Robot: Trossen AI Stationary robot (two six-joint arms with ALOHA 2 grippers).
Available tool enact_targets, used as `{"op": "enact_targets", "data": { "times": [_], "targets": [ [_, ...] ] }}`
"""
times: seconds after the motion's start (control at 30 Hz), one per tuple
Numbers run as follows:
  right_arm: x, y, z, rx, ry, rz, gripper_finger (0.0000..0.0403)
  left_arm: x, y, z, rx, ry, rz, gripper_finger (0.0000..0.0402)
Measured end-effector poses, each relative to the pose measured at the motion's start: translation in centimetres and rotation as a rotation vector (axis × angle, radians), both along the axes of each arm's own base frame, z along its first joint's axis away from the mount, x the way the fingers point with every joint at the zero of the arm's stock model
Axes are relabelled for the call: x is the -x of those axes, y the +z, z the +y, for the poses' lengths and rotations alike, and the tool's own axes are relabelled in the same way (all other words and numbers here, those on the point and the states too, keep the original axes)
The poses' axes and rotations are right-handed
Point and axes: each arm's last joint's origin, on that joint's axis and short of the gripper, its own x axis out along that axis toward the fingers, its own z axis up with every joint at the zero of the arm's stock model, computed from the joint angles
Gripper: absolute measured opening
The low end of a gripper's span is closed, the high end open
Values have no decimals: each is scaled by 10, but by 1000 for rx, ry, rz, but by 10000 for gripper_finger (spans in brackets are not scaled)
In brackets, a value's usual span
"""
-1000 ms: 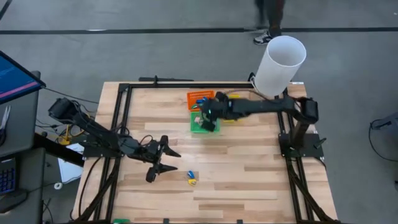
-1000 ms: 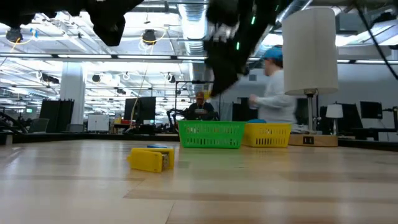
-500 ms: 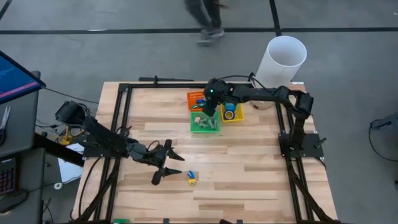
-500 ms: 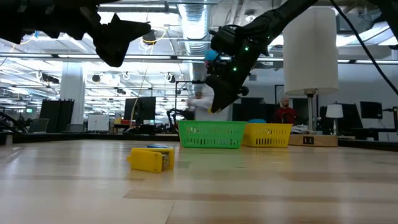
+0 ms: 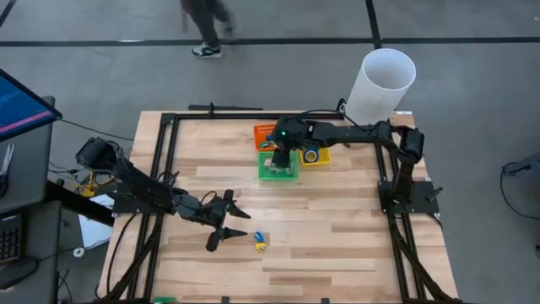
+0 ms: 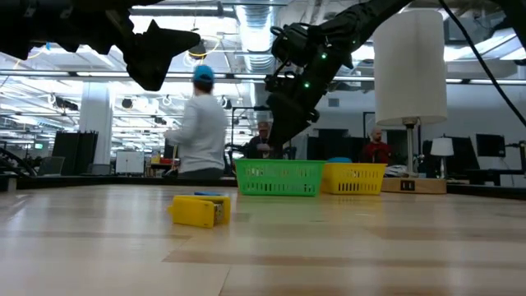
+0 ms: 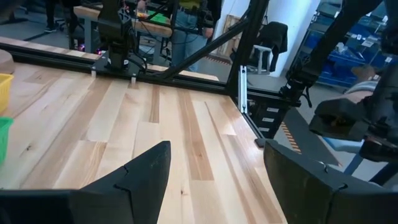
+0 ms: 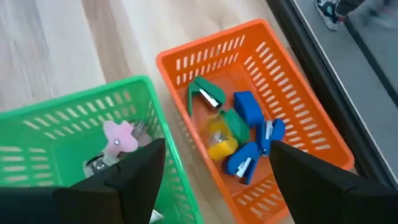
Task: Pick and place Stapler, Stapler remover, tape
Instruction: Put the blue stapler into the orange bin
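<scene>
A yellow-and-blue stapler (image 5: 260, 241) (image 6: 200, 209) lies on the table near the front. Just to its left my left gripper (image 5: 224, 223) (image 7: 214, 180) hovers open and holds nothing. Over the baskets at the far side my right gripper (image 5: 278, 150) (image 8: 217, 180) hangs open, tilted down and holding nothing, above the gap between the green basket (image 8: 68, 130) and the orange basket (image 8: 292, 112). A pink stapler remover (image 8: 118, 137) lies in the green basket. Several small staplers (image 8: 245, 134) lie in the orange one. A blue ring of tape (image 5: 311, 155) lies in the yellow basket (image 5: 324, 159).
A tall white cylinder (image 5: 380, 88) stands at the table's far right corner. Black frame rails (image 5: 164, 152) run along the table's left, far and right edges. A person (image 5: 205, 25) walks past on the floor beyond the far edge. Bare wood (image 5: 329, 228) lies between the stapler and the baskets.
My right gripper has swung from over the green basket a little toward the far edge and the orange basket, and it has opened. My left gripper has sunk slightly and edged toward the stapler, staying open. The person has walked leftward behind the table.
</scene>
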Motion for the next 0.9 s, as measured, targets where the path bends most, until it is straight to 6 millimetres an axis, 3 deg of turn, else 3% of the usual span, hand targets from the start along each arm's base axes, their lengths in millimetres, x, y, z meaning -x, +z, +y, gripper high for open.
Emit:
{"op": "enact_targets", "data": {
  "times": [0.23, 0.37, 0.63, 0.9],
  "targets": [
    [-1, 0, 2, 30, 22, 13, 285, 0, 0, 0, 6, 1, -1, 249],
    [-7, 0, 20, -2, 88, 1, 285, 0, -1, 0, 13, 2, 17, 249],
    [-22, 1, 101, -14, 265, -19, 285, 5, -12, 3, -10, 5, 71, 249],
    [-21, -6, 188, -37, 437, -127, 285, 3, -27, 4, -34, 53, 121, 240]
  ]
}}
